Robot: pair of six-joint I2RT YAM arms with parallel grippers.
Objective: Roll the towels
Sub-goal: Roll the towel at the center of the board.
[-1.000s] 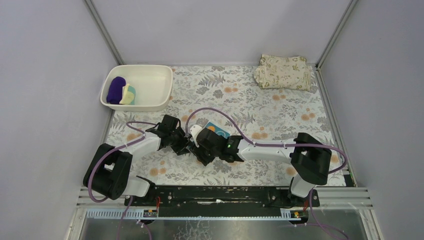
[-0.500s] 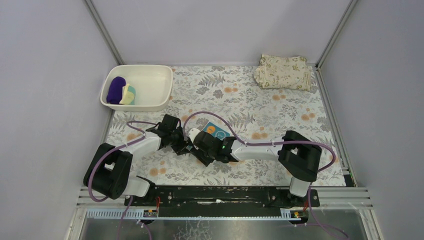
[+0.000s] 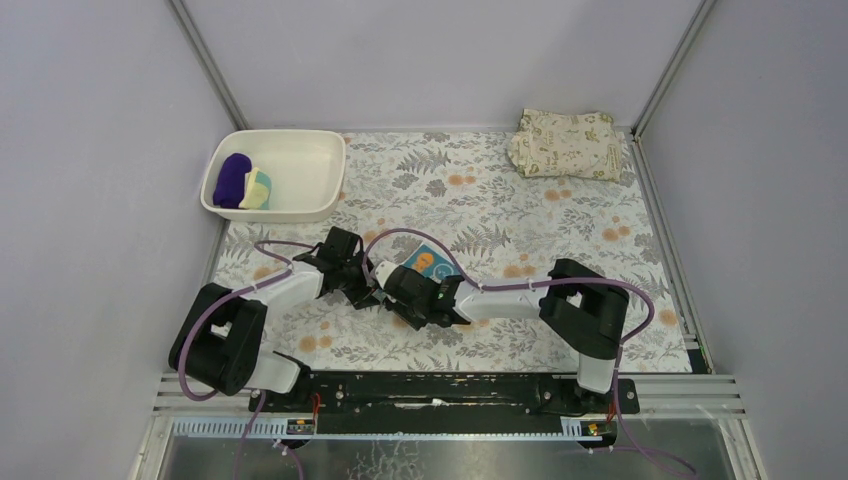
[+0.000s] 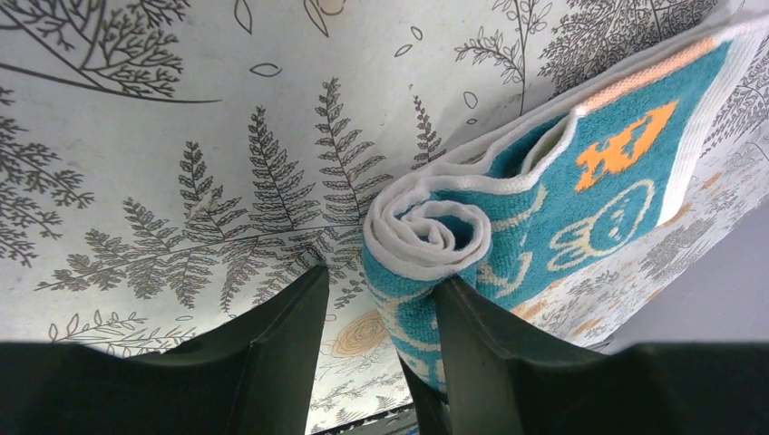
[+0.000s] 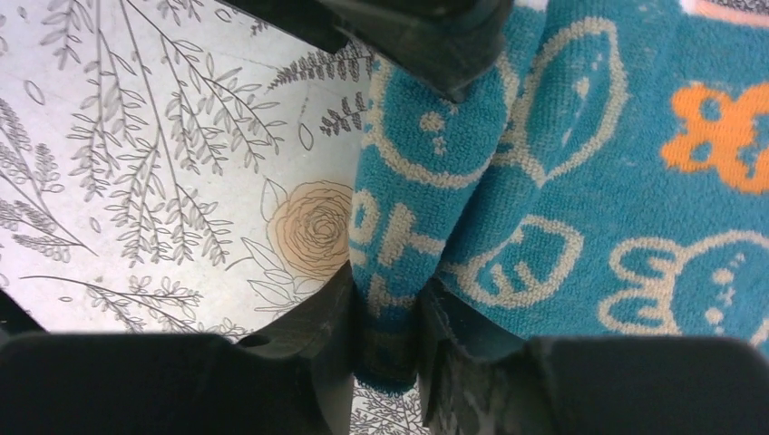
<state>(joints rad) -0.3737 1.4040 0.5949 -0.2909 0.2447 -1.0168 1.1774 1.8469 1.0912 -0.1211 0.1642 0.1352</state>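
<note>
The teal towel [image 3: 427,261] lies on the leaf-printed mat, its near-left end wound into a roll [image 4: 426,231] while the rest [image 5: 626,163] stays flat. My left gripper [image 4: 376,362] [image 3: 362,287] is open around one end of the roll; the right finger [image 4: 490,362] touches it and the left finger [image 4: 272,353] stands apart. My right gripper [image 5: 385,353] [image 3: 396,292] is shut on the other end of the roll. The purple towel [image 3: 233,178] and the yellow towel [image 3: 258,187] sit rolled in the white tub [image 3: 312,165].
A folded beige leaf-printed cloth [image 3: 565,143] lies at the back right corner. The white tub stands at the back left. Grey walls close in both sides and the back. Purple cables loop over both arms beside the towel.
My right arm has moved down and its jaws have narrowed onto the roll. More of the flat teal towel shows. The left gripper barely moved.
</note>
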